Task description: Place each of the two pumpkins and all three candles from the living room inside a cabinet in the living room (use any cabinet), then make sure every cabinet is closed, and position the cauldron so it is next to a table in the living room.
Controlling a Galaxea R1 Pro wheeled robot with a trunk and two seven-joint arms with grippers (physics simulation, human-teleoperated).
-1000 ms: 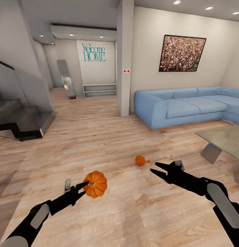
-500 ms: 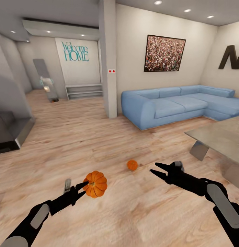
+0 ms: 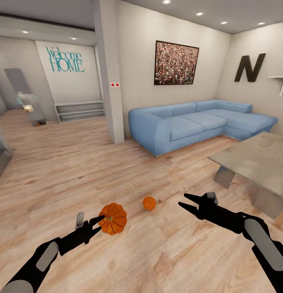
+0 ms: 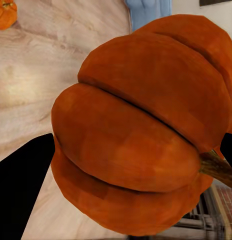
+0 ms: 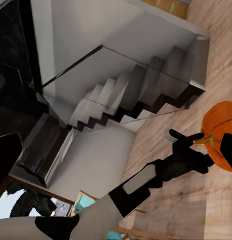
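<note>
The pumpkin (image 3: 113, 218) I carry sits pinched in my left end effector (image 3: 101, 223), lifted above the wooden floor (image 3: 76, 162) at the lower left of my head view. Up close in my left wrist view the held pumpkin (image 4: 146, 130) bulges with its orange ribs, its brown stem (image 4: 218, 169) pointing off to one side, and my dark fingers (image 4: 21, 185) press on either flank. My right wrist view catches the same pumpkin (image 5: 221, 132) with my left arm (image 5: 161, 172) reaching to it, and a glass-sided staircase (image 5: 121, 95) behind.

A second pumpkin (image 3: 149, 203) lies on the floor just beyond the first, between my two arms; it also shows as a small orange shape (image 4: 5, 12) in a corner of the left wrist view.

My right end effector (image 3: 183, 201) hovers above the floor to the right, its two black fingers spread apart and gripping nothing.

Further right stands the low grey counter (image 3: 255, 162) with its glossy top and chunky leg. Behind it a blue corner sofa (image 3: 198, 124) runs along the wall, beneath a framed picture (image 3: 176, 63) and a large black letter N (image 3: 249, 67). A square pillar (image 3: 109, 77) rises left of the sofa, and past it a far wall carries teal "Welcome HOME" lettering (image 3: 65, 59)
</note>
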